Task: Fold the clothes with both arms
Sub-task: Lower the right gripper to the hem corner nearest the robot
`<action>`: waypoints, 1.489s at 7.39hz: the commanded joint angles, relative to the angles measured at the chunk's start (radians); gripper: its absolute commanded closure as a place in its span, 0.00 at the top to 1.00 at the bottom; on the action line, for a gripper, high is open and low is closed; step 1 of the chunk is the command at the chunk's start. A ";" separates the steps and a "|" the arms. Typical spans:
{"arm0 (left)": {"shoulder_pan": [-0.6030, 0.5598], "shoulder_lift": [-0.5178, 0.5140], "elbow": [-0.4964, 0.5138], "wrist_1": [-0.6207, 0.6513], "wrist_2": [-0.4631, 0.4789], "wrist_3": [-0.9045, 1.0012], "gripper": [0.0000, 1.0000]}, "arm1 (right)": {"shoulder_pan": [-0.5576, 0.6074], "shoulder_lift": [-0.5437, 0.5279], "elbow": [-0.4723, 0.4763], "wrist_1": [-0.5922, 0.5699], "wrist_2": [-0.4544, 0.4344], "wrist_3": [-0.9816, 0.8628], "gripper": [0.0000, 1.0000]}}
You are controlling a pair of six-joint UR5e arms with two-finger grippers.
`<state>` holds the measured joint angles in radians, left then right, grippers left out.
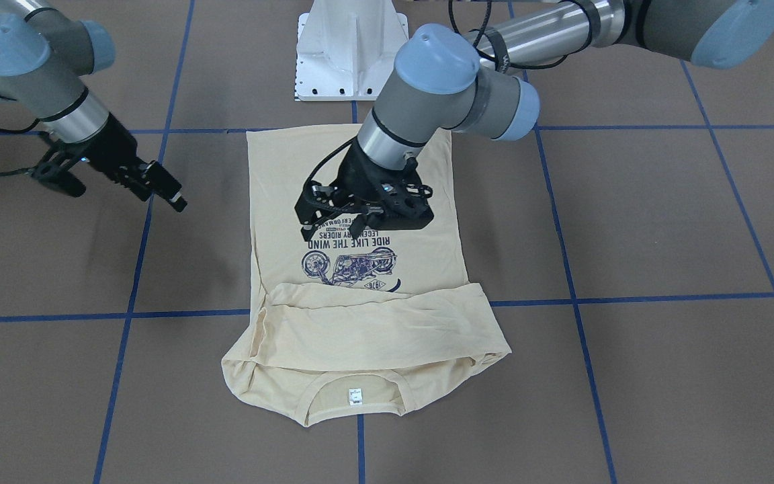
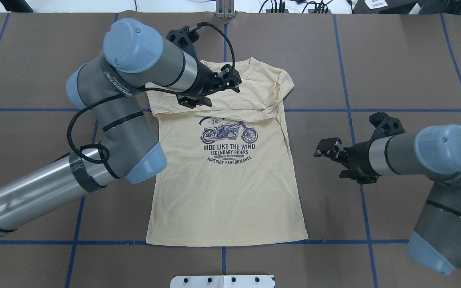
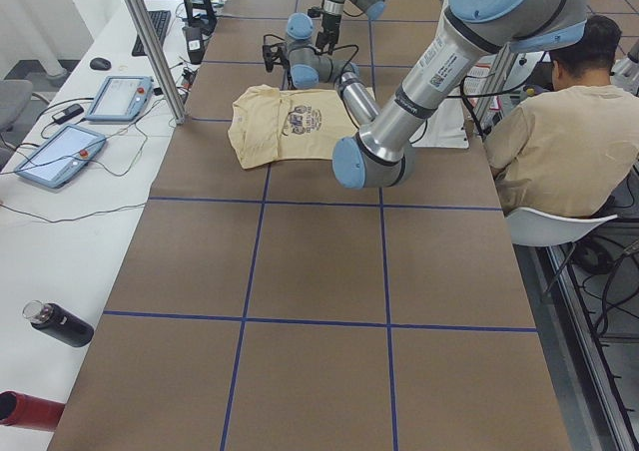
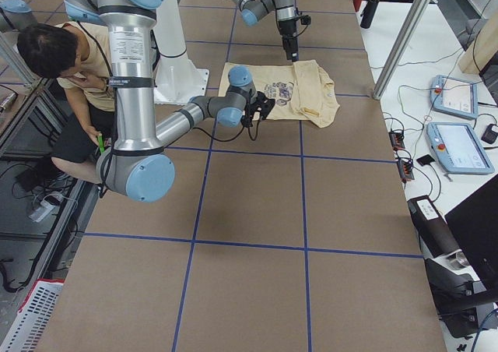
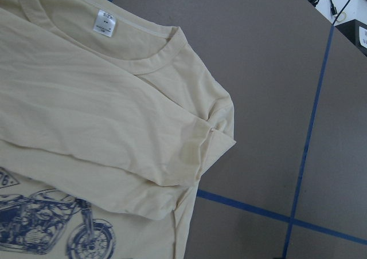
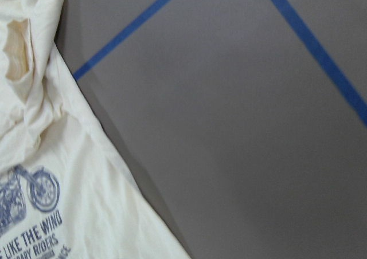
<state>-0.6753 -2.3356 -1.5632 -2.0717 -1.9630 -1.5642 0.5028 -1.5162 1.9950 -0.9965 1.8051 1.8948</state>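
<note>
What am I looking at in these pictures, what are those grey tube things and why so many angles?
Those are the robot's left arm and right arm, each ending in a black two-fingered claw. Four pictures come from fixed cameras: one facing the robot, one above and behind it, and one at each table end. Two come from small cameras on the wrists. On the brown table with blue tape lines lies a cream T-shirt, print up, its sleeves folded across the upper chest. The left claw hovers above the T-shirt. The right claw hangs beside it over bare table. Neither appears to hold anything.
</note>
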 commanded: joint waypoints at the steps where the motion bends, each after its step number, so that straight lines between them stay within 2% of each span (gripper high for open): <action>1: -0.009 0.035 -0.034 0.004 -0.010 0.027 0.86 | -0.249 0.008 0.076 -0.157 -0.238 0.171 0.99; 4: -0.007 0.038 -0.034 0.004 -0.010 0.023 0.86 | -0.346 0.010 0.065 -0.160 -0.301 0.289 0.99; 5: -0.007 0.038 -0.034 0.004 -0.010 0.021 0.86 | -0.352 0.010 0.064 -0.160 -0.302 0.291 0.98; 6: -0.007 0.041 -0.032 0.002 -0.008 0.021 0.86 | -0.360 0.011 0.054 -0.160 -0.302 0.290 0.92; 11: -0.007 0.044 -0.032 0.002 -0.007 0.021 0.87 | -0.378 0.007 0.042 -0.174 -0.290 0.277 0.87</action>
<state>-0.6826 -2.2928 -1.5954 -2.0693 -1.9702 -1.5432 0.1346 -1.5075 2.0375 -1.1609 1.5115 2.1805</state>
